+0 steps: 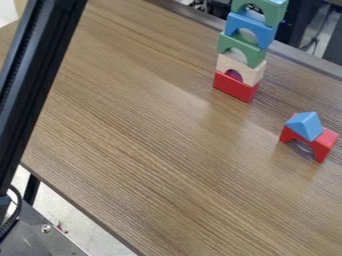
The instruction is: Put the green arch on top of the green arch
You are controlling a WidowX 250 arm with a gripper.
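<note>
Blocks (235,87) stand stacked, a green arch (275,10) on a blue arch (266,34); fingers' state I cannot tell.

This looks like a lab or workshop, most likely a robotics one, though which of the two cannot be told for certain. The flat table (153,150) has a brown wood-grain top, with a plain, pale, speckled floor (73,215) below its near edge. Left of the table top stands a long, straight black beam (41,75) with a ribbed channel. By the table's lower left corner lie a dark grey metal plate (50,242) with a bright round-headed screw (46,228) and a curved black cable (15,212). Beyond the table's far edge are dark, boxy shapes (300,20), too blurred to name.
</note>
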